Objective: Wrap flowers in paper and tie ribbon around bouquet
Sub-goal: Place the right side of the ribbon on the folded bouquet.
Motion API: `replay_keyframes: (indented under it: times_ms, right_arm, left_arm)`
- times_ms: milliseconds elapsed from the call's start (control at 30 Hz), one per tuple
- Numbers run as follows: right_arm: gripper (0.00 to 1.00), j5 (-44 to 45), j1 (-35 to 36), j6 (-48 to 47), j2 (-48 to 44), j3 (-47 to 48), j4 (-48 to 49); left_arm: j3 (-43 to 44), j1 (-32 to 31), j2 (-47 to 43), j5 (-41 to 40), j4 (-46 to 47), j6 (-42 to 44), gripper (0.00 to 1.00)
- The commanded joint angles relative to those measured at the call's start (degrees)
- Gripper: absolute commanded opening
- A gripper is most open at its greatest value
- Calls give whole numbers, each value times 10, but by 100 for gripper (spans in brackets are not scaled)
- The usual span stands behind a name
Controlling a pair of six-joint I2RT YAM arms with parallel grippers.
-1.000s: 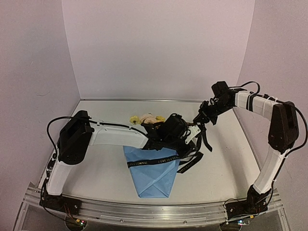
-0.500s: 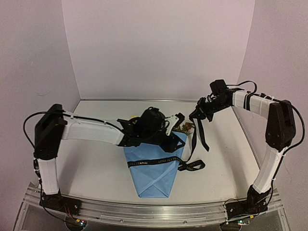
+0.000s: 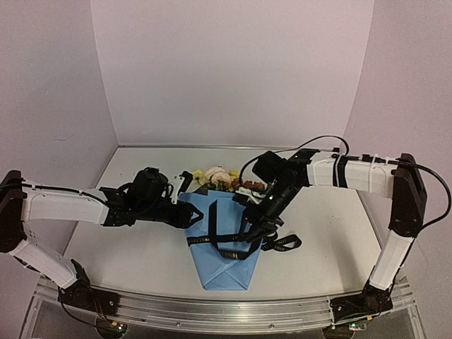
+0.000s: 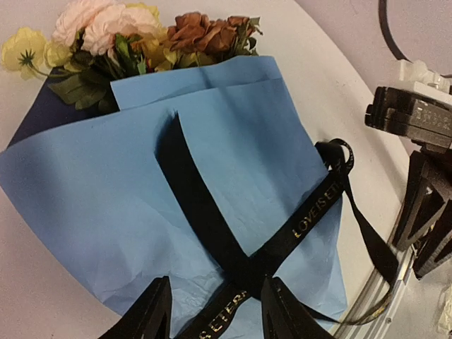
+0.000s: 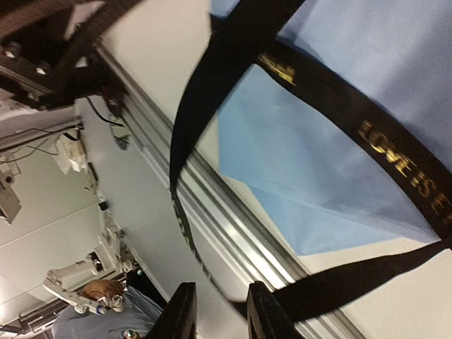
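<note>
1. Bouquet (image 3: 226, 268) lies on the counter (image 3: 325, 247), tip toward the arms, ribbon (image 4: 311, 219) crossed over it.
2. Left fingers (image 4: 152, 314) stand apart, facing the crossing from the left.
3. Right fingers (image 5: 182, 311), slightly apart, hover nearer the loose ends.

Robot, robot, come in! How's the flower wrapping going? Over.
Left gripper open, astride the ribbon crossing. Right gripper open beside a loose strand. Flowers wrapped in paper, ribbon ends loose.
</note>
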Motion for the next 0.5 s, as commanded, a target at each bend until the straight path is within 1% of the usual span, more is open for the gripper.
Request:
replay_keyframes:
  times_ms: [0,67,233,300,367,467]
  right_arm:
    - [40,69,-23,-51,-19,-11,-74]
    - [48,99,-22,-40,-23,-7,-78]
    - [56,163,-11,-15,-14,16,-81]
    - [56,183,0,-1,4,41,-84]
    - [52,211,21,3,21,63,-88]
    - [53,268,68,-20,29,72,-94]
  left_arm:
    - [32,-3,40,1,-36,2,45]
    - [34,-4,46,7,-33,5,45]
    - [40,-5,40,8,-53,19,43]
    - [39,-6,34,2,-61,14,43]
    - [35,-6,27,5,-67,8,42]
    - [27,-11,6,-11,-85,3,42]
